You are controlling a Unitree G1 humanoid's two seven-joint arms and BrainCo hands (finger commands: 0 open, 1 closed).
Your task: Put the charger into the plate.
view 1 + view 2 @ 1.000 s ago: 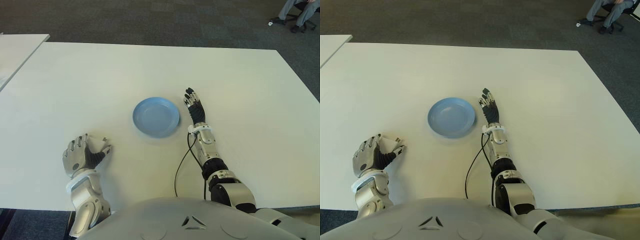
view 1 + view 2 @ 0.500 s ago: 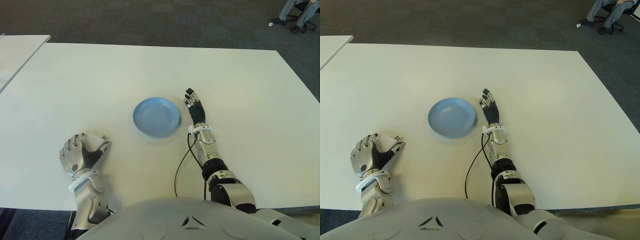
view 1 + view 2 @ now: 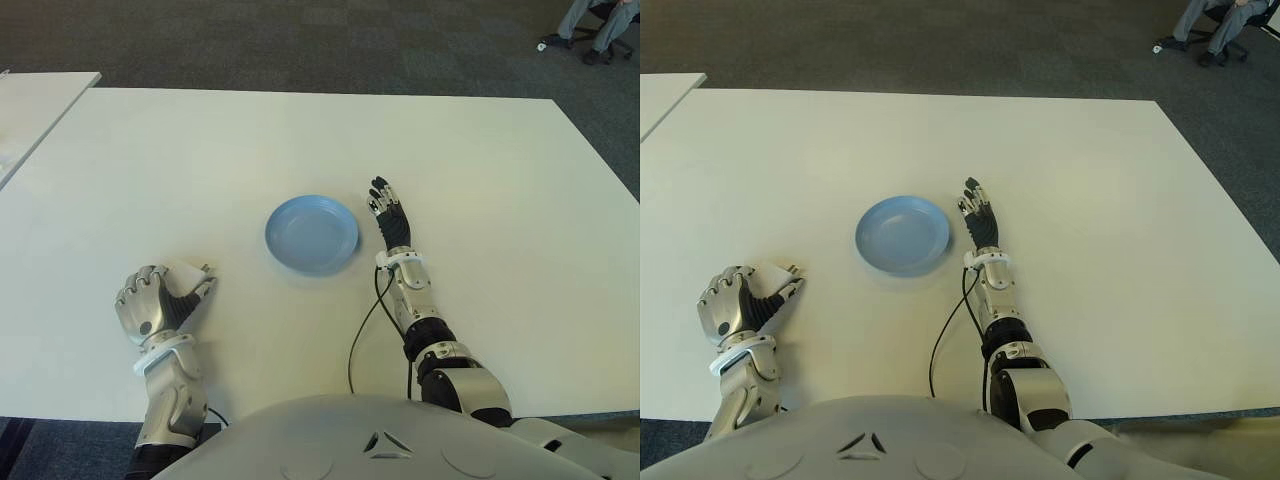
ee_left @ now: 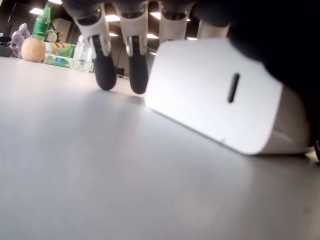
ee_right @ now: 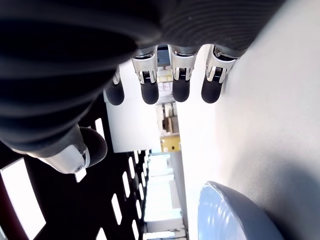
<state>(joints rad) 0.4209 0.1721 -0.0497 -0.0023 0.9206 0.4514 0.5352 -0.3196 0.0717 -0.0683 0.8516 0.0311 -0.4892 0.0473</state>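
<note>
The white charger [image 3: 186, 273] sits on the table [image 3: 200, 150] at my near left, a boxy block with a slot in its face [image 4: 215, 95]. My left hand [image 3: 165, 300] is curled around it, fingers [image 4: 105, 75] over the left side and thumb on the right side. The charger's slotted face still shows against the tabletop in the left wrist view. The round blue plate [image 3: 312, 233] lies empty at the table's middle, well to the right of that hand. My right hand [image 3: 388, 210] is open and on edge just right of the plate, whose rim [image 5: 225, 215] shows in the right wrist view.
A black cable [image 3: 362, 330] runs along my right forearm toward the table's near edge. A second white table [image 3: 40, 100] stands at the far left. A seated person's legs [image 3: 600, 25] show at the far right corner.
My left hand's fingers have curled from spread to closed around the charger, and the hand has drawn slightly toward the far left. The right hand and plate have not moved.
</note>
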